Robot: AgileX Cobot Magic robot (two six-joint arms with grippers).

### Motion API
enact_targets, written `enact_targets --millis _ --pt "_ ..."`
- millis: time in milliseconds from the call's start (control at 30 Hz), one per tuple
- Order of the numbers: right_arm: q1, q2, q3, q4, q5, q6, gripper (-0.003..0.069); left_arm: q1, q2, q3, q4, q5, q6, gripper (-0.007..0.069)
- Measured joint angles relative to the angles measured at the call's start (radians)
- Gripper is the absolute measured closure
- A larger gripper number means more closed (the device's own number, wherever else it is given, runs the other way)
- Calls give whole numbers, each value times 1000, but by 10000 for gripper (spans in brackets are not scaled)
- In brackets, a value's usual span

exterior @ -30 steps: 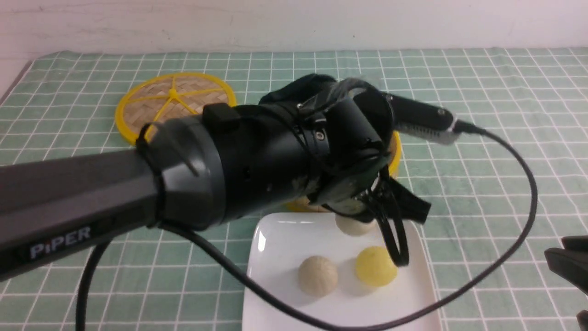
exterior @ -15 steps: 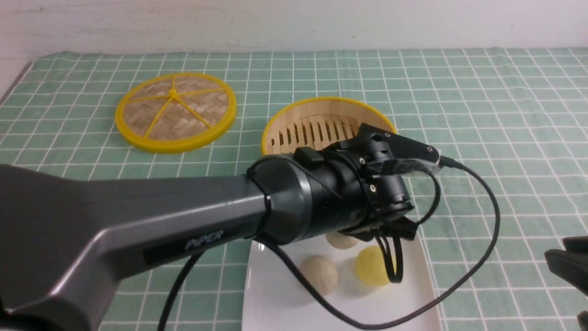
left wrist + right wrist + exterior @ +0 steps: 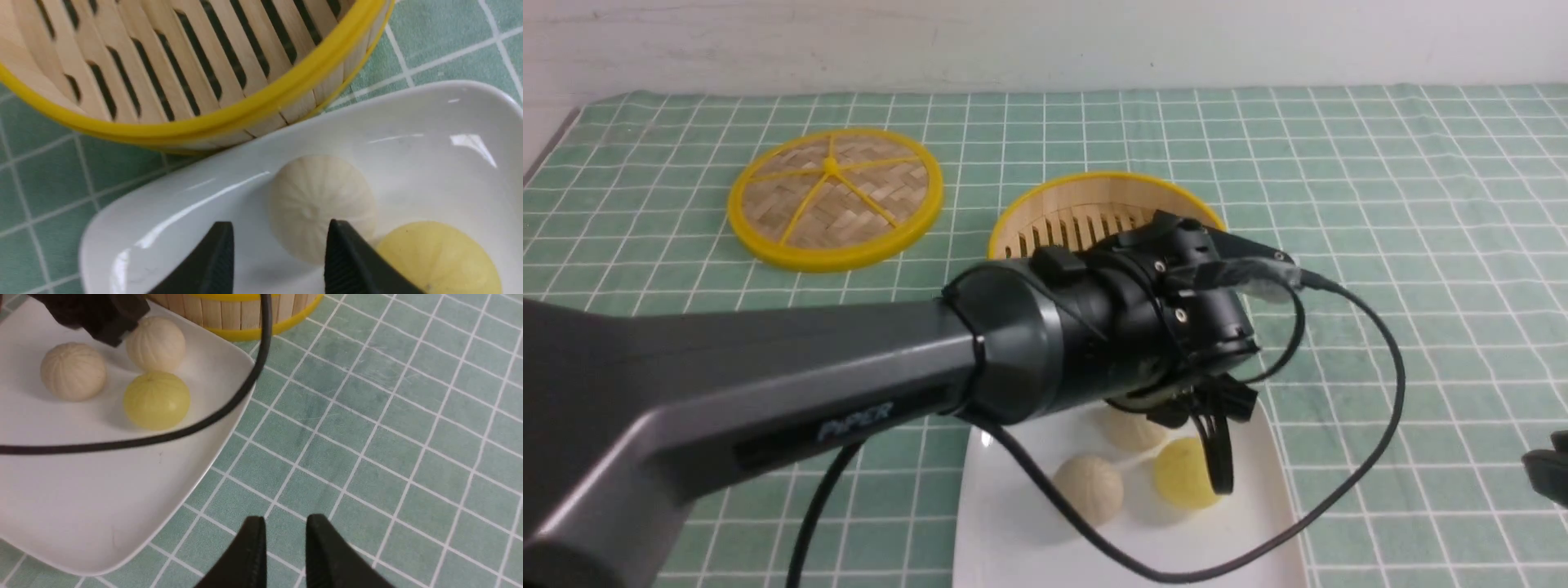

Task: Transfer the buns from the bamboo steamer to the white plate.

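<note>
- Table (image 3: 1421, 245): green checked cloth, under both sets of fingers.
- Plate (image 3: 1029, 539): white and square. It lies directly below the left fingers (image 3: 222, 257). One corner lies near the right fingers (image 3: 251, 551), on the side toward the left arm.
- Steamer (image 3: 1094, 192): just beyond the left fingertips, against or just short of the plate rim; cannot tell which.
- Lid (image 3: 833, 196): well apart from both sets of fingers.
- Cable (image 3: 229, 404): black, looped over the plate between the right fingers and the buns (image 3: 155, 345).
- Buns: three, all on the plate.
  - Cream bun (image 3: 318, 204): at the left fingertips, in line with their gap.
  - Yellow bun (image 3: 441, 261): just beside one left finger.
  - Second cream bun (image 3: 1086, 487): near the left fingers.
- Left fingers: spread wide, gripping nothing.
- Right fingers: narrowly parted, nothing between them, over the cloth.
</note>
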Motion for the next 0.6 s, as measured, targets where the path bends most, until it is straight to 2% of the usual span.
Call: enact_targets --millis 133,233,300,400,500,600 --pt "0 -80 -124 0 204 0 635 0 -80 -49 1 49 64 483" --pt "0 -168 -217 0 336 0 672 0 -131 -71 3 75 101 595" --pt "0 -241 -252 0 400 0 673 0 -147 -74 3 86 116 617" --pt "0 -349 -250 2 403 1 673 0 -157 -74 2 108 124 623" --pt "0 -447 -193 50 303 2 671 0 -157 -74 -1 131 127 622" --pt "0 -494 -70 184 134 -31 669 0 -157 -74 -7 142 129 622"
